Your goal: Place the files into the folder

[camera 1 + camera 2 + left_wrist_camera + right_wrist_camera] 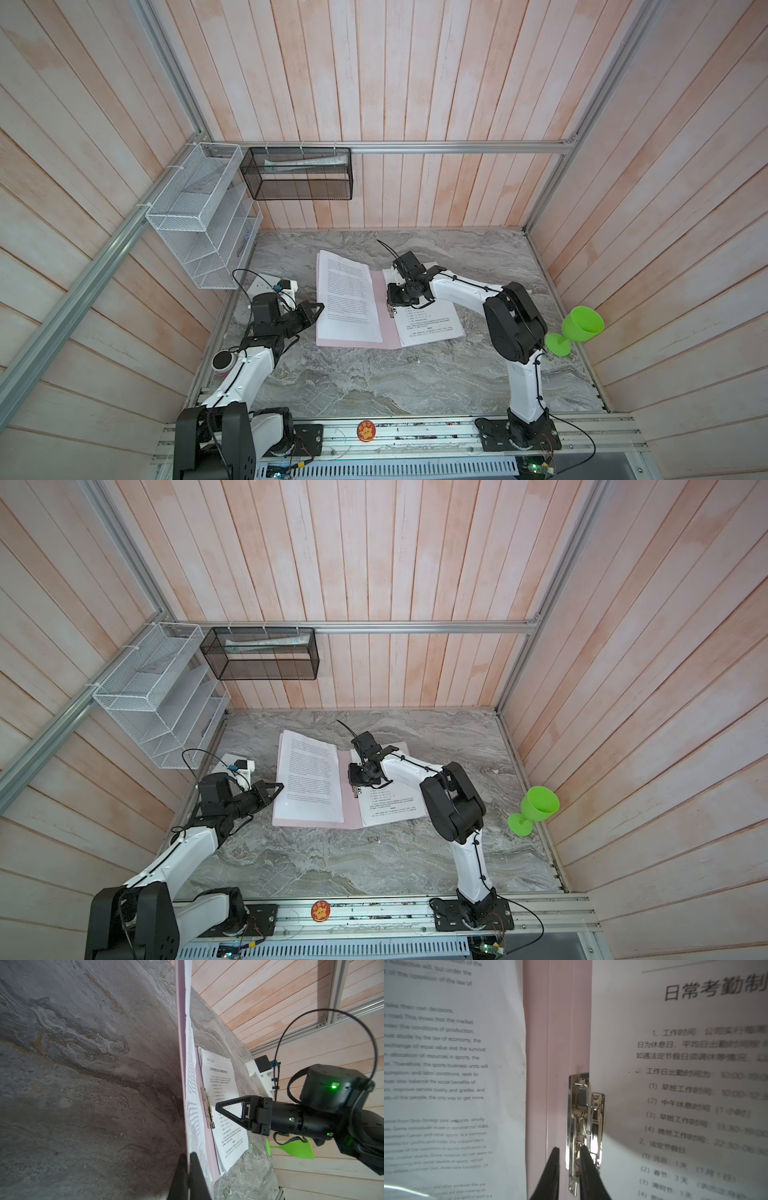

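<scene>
The folder lies open in the middle of the frame in both top views. Its spine runs from upper to lower frame with a slight lean. A stack of sheets covers its left half, and another sheet sits on the right half, a touch askew.

My left claw is at the stack's left edge. In the left wrist view its tips are clenched on the pink cover's edge with the paper on it, and that half looks lifted a little off the table.

Now the bit that matters: the clip. Its long axis runs along the spine, and my right claw is right over it. The left one is well apart, across the stack.

In the right wrist view the right tips stand a slit apart, one on the pink spine, one on the clip's lever, with the metal edge between. Biting or only touching? I cannot tell. The clip's flap lies over the right sheet's inner edge.

I reckon the next move works that lever, so the right claw wants lining up along the spine.
</scene>
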